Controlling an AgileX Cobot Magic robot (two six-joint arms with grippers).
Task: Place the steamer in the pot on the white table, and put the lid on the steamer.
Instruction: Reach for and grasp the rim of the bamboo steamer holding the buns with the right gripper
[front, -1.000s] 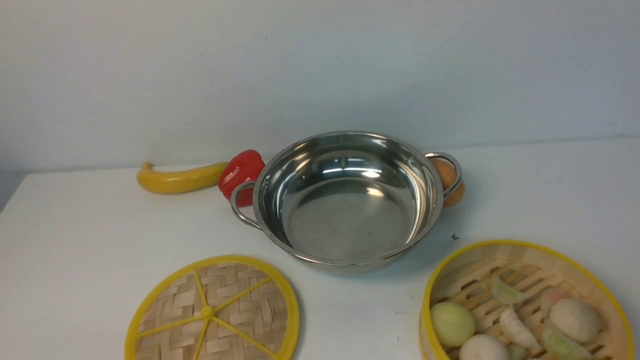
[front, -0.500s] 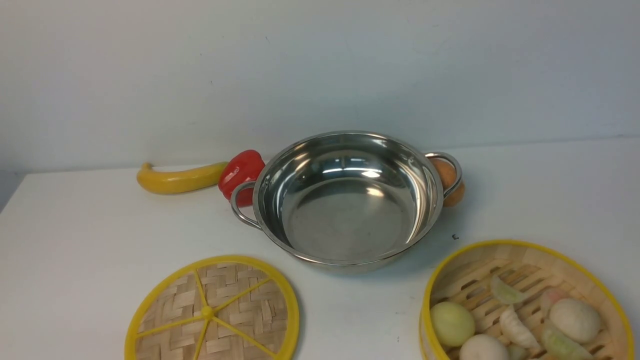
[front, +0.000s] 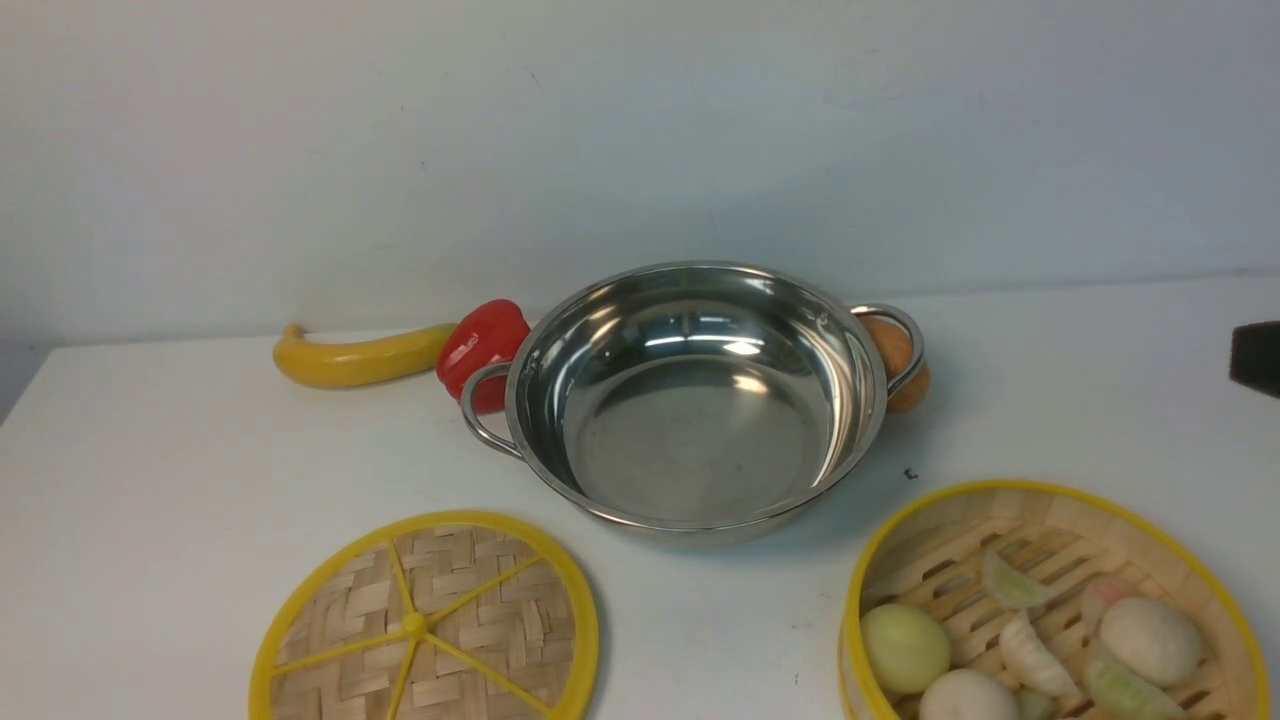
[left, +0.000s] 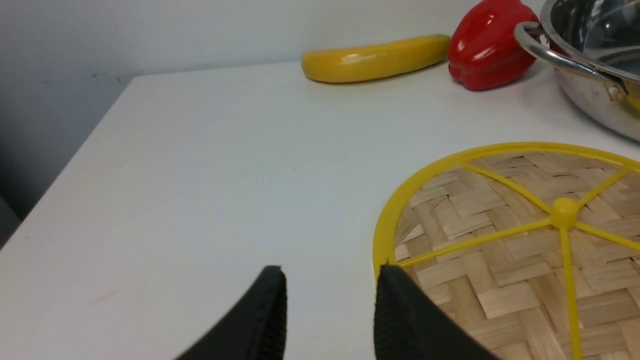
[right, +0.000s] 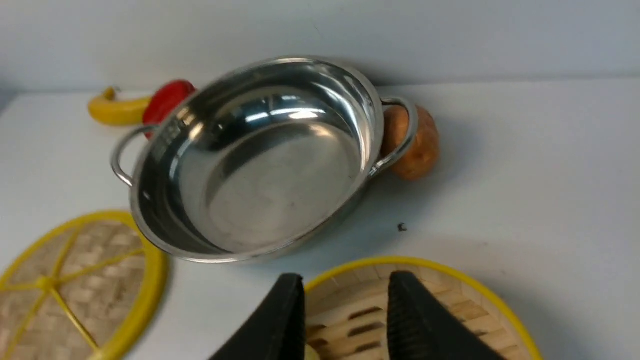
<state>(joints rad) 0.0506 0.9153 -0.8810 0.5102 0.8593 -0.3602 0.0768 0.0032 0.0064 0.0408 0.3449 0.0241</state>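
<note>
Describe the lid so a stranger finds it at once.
Start at the shiny pot on the white table. The lid lies nearer the robot, left of the pot. Unlike the deep steamer, it is flat, with yellow spokes.

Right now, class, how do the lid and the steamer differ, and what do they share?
The lid is a flat woven disc with spokes; the steamer is a deeper basket with a slatted bottom. The lid carries nothing; the steamer holds toy food. Both are round bamboo with yellow rims.
</note>
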